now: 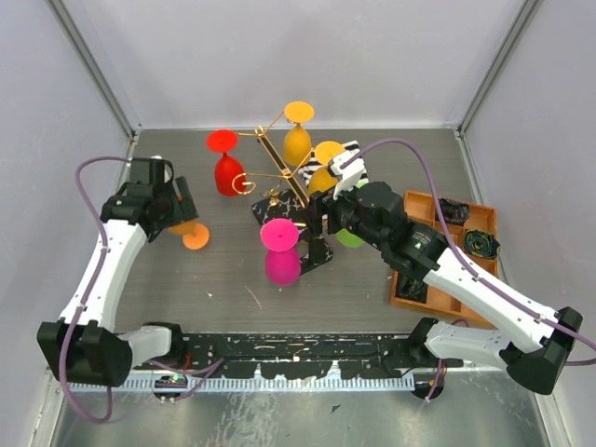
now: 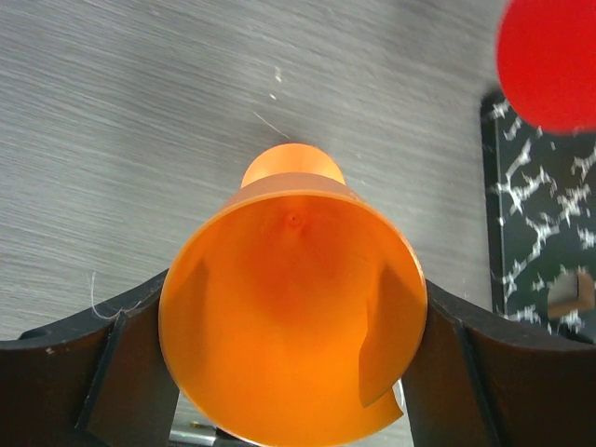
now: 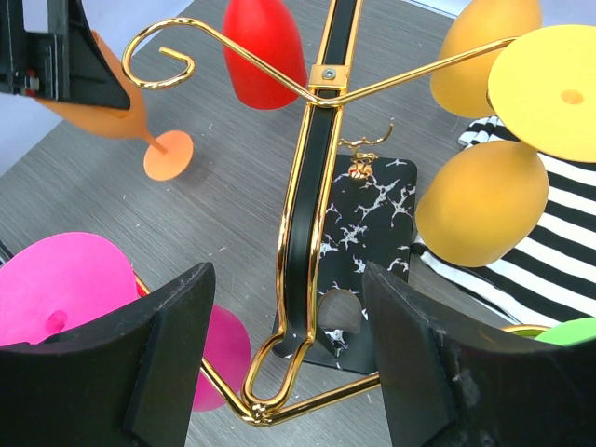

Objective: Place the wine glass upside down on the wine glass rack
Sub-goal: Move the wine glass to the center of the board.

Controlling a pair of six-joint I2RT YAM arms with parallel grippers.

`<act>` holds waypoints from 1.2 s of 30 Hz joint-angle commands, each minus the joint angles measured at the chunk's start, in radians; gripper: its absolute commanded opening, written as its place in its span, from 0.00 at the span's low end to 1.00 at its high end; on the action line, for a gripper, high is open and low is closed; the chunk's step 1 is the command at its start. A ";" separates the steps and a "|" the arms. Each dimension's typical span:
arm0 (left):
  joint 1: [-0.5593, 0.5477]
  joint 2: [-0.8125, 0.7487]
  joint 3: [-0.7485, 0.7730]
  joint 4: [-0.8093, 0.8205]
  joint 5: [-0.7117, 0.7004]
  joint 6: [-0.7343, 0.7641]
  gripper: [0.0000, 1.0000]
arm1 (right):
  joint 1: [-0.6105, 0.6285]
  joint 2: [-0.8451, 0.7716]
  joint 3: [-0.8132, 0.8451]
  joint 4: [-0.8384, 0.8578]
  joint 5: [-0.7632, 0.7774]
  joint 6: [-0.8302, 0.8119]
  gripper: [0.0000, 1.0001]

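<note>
near the left edge of the bench (image 2: 140, 140), the left gripper (image 2: 293, 307) is pinching the orange wine glass (image 2: 289, 233) by its bowl, sideways, probably for turning it over. the right gripper (image 3: 284, 279) is hovering spread and empty at the wine glass rack (image 3: 307, 186), maybe for steadying it.

We see bare bench (image 1: 233, 279) between the orange glass (image 1: 196, 239) and the rack (image 3: 307, 214); the red glass (image 1: 226, 174) and the pink glass (image 1: 281, 264) crowd the rack's left and near sides.
</note>
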 commanded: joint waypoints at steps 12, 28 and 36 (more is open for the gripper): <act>-0.356 -0.202 -0.116 -0.179 -0.047 -0.139 0.84 | -0.004 0.018 -0.026 -0.097 0.025 0.022 0.71; -0.692 -0.091 -0.148 -0.172 -0.183 -0.284 0.86 | -0.005 0.012 -0.028 -0.111 0.047 0.022 0.71; -0.735 -0.138 -0.201 -0.190 -0.202 -0.333 0.87 | -0.004 -0.012 -0.028 -0.123 0.053 0.021 0.71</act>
